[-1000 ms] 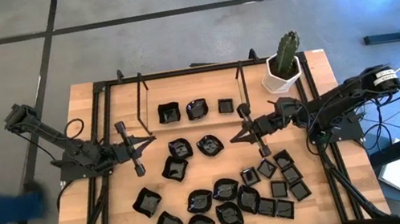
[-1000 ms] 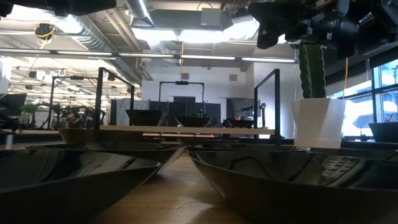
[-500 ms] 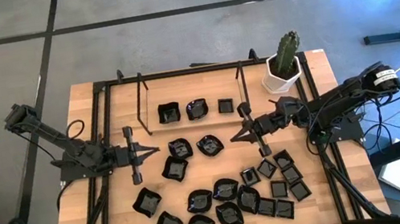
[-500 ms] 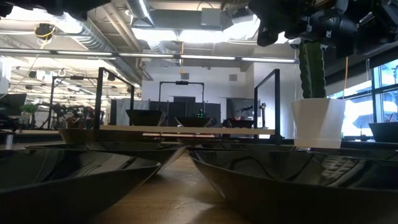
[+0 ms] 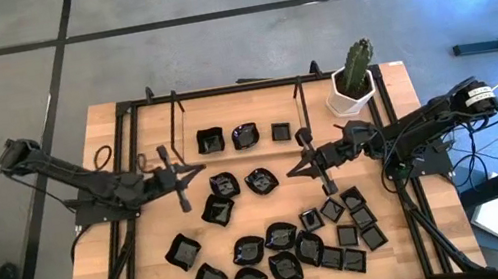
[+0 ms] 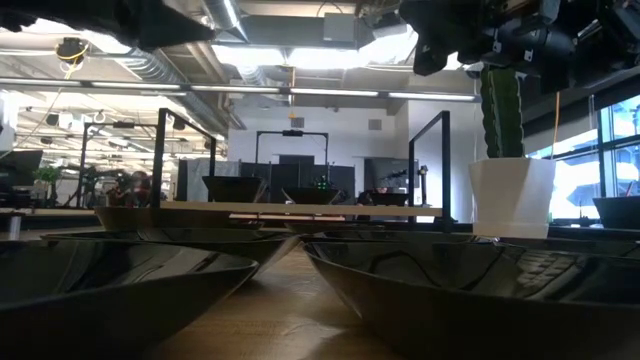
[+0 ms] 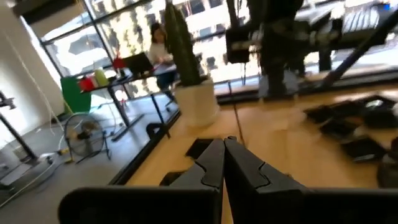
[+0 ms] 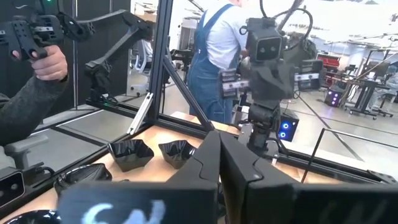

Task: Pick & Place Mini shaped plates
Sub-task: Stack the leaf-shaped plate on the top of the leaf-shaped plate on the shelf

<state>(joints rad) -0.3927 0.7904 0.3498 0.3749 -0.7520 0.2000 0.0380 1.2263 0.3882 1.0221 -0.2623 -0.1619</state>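
- Two arms are hovering over the table, neither carrying anything.
- The left gripper [image 5: 195,169] is pointing toward the table's middle with its fingers pressed together, empty; it is hanging just left of the nearest mini shaped plates [image 5: 276,241].
- Those plates are lying loose across the middle and the near-right part of the table (three more are sitting in a row on the raised rack [image 5: 238,121] toward the far edge).
- The closest loose plate [image 5: 223,183] is lying just right of the left gripper's tip and slightly nearer the table's near edge, so the left arm is looking best placed for it.
- The right gripper [image 5: 293,170] is also shut and empty, pointing left, beside another plate [image 5: 260,180].
- A white pot [image 5: 352,98] with a cactus is standing at the far right corner.
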